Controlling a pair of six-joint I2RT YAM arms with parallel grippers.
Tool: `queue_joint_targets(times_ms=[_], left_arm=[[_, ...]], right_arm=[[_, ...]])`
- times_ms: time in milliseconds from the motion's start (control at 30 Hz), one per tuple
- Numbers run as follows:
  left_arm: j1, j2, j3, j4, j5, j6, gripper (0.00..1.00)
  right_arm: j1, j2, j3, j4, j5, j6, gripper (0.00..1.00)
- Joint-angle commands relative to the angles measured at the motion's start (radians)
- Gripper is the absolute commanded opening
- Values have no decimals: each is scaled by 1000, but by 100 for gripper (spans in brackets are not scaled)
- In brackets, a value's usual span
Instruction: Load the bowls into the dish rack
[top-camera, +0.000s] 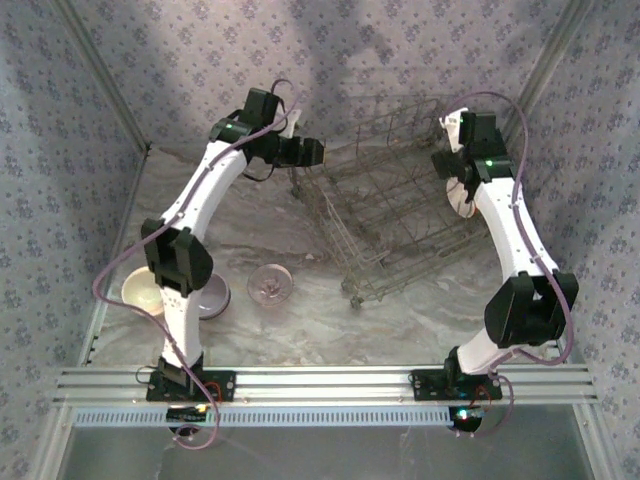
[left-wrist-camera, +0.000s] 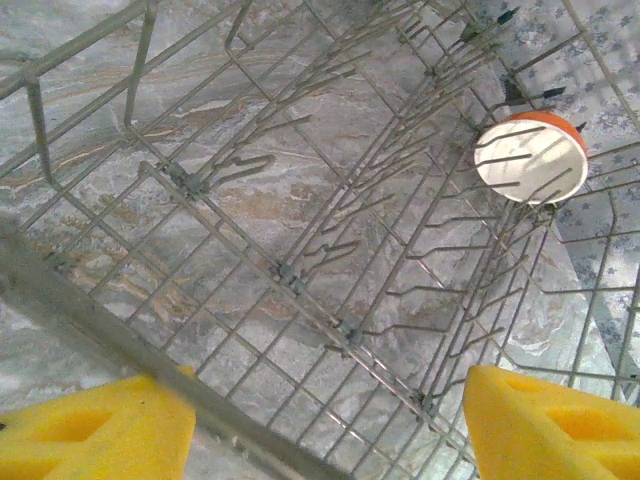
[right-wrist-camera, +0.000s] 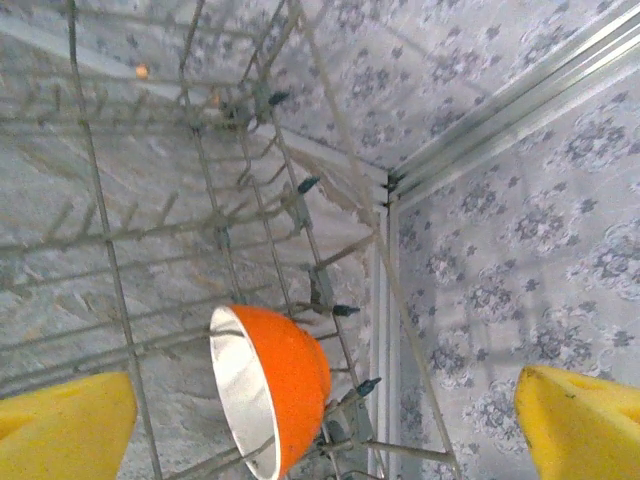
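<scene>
From overhead I see the large grey wire dish rack (top-camera: 395, 205) sitting skewed on the marbled grey table (top-camera: 265, 230), right of centre in the frame. My left claw (top-camera: 303, 151) hangs at the rack's upper-left corner. In its wrist view the two yellow pads sit wide apart in the bottom corners, gripping nothing, with the rack's rim wire crossing between them. My right claw (right-wrist-camera: 325, 400) is at the rack's right side, spread open and empty too, with a yellow pad in each bottom corner of its view. The small orange round bowl with a white inside (right-wrist-camera: 272, 395) is in the rack, tipped on its side among the upright tines, low in the centre of the right wrist view and upper right in the left wrist view. Three more bowls stand on the table at the lower left of the overhead frame: a cream round bowl (top-camera: 143, 290), a lavender-grey bowl (top-camera: 218, 297) partly hidden behind my left arm, and a pale pink patterned bowl (top-camera: 270, 283), all well apart from the rack.
</scene>
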Motion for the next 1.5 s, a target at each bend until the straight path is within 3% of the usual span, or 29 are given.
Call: queue_joint_targets(times_ms=[0,267,500,800,1067,1467], left_arm=[[-4,-126,-23,24,-8,-13,71],[63,-328,-261,73,-23,-87,71],[153,-498,-600,-87,-77,-107,70],[135,-541,-973,-158,-102,-106,63],[63,-401,-1002,-186,-169,-65,63],[33,-268,-963,-187,-223,-55,59]], right_arm=[[31,23,82,-74,-10,61,99],[89,92,197,-133,-58,89,99],[111,126,254,-147,-123,111,99],[126,187,323,-158,-145,104,99],[129,206,343,-164,-137,83,99],[121,207,326,-174,-114,62,99]])
